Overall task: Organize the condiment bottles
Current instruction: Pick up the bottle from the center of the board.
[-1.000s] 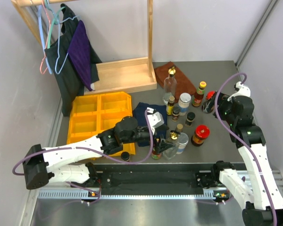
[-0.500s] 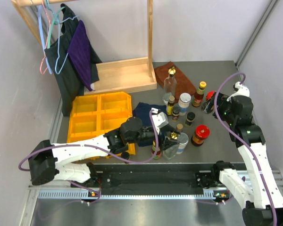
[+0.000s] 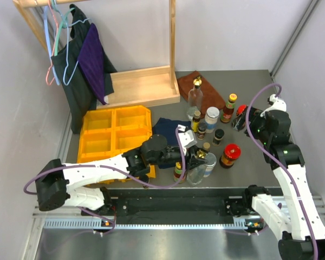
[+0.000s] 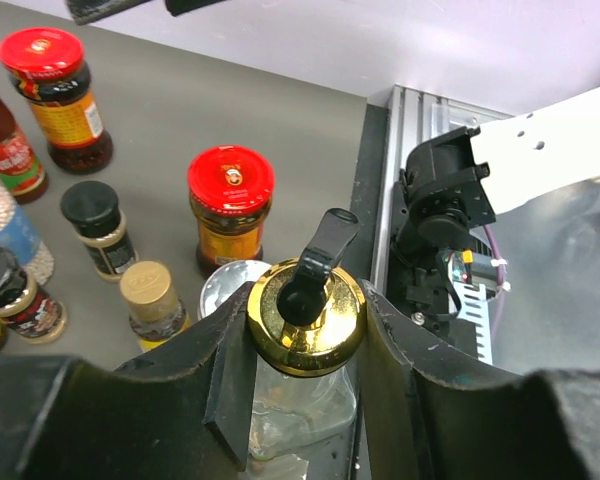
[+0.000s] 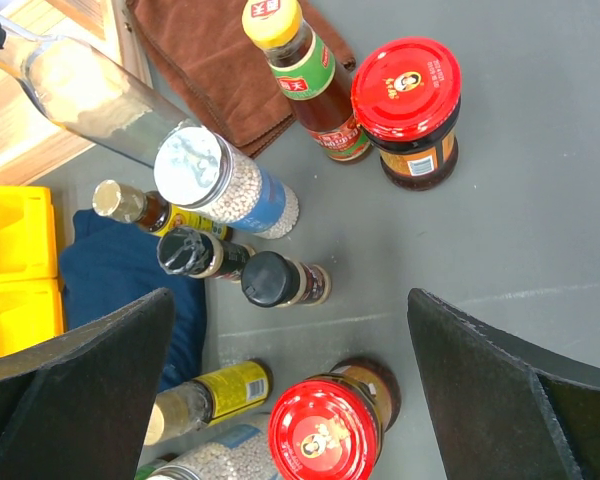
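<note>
The left gripper (image 4: 307, 300) straddles the gold pourer cap of a clear gold-topped bottle (image 4: 302, 400), one finger on each side at neck height. No gap shows between the fingers (image 4: 230, 385) and the cap, but the wrist view does not show whether they are squeezing. The bottle stands upright close to the near edge of the tabletop (image 3: 249, 86), about midway along it, at the front of the condiment cluster. A silver-lidded jar (image 4: 223, 288) is just behind it, apparently touching. A small tan-capped bottle (image 4: 150, 295) and a red-lidded jar (image 4: 230, 200) stand a little farther in.

The step in hand appears to be taking this bottle out of the crowd. Done well, that calls for a firm hold under the cap's flare, where the glass is less likely to slip. The lift should be straight up before any sideways travel, since the neighbours are near enough to be knocked over.

The right gripper (image 5: 290, 300) hangs with jaws spread wide and empty above the bottles nearer the right edge, well apart from the left arm's work. A set of yellow bins (image 3: 114, 132) lies toward the left edge.
</note>
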Robot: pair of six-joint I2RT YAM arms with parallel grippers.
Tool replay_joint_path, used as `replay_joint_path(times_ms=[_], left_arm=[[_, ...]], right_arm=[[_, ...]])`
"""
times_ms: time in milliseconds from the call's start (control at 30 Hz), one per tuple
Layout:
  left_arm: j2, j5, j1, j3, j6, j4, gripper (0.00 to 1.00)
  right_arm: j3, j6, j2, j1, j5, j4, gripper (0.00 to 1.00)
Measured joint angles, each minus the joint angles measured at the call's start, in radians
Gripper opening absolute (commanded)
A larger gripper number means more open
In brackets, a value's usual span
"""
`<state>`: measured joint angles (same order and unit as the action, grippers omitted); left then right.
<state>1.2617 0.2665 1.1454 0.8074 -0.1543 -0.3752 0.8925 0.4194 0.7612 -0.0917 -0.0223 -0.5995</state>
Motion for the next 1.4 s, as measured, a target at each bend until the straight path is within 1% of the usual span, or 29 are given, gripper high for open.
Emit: replay_joint_path(times_ms=[367, 567, 833, 1000, 1167, 1400], left_arm=[[0.012, 0.002, 0.029, 0.045, 0.006, 0.071, 0.0], [-0.002, 0.009, 0.043, 0.066, 0.006, 0.14, 0.0], [-0.029, 0.105, 0.048, 0.077, -0.036, 0.187, 0.0], [-0.082, 0.147, 0.049, 0.09, -0.073, 0.203, 0.0], [-0.131, 0.136, 0.05, 0.156, -0.092, 0.24, 0.0], [-0.145, 0.143, 0.051, 0.327, -0.109, 0.328, 0.0]], right_arm=[[0.0, 0.0, -0.022, 0.0, -0.003, -0.002, 0.99], [0.0, 0.0, -0.035, 0.0, -0.003, -0.024, 0.99], [0.0, 0.0, -0.054, 0.0, -0.003, -0.046, 0.99], [0.0, 0.001, -0.068, 0.0, -0.003, -0.055, 0.99], [0.0, 0.002, -0.082, 0.0, -0.003, -0.056, 0.99], [0.0, 0.003, -0.097, 0.0, -0.003, -0.061, 0.99]])
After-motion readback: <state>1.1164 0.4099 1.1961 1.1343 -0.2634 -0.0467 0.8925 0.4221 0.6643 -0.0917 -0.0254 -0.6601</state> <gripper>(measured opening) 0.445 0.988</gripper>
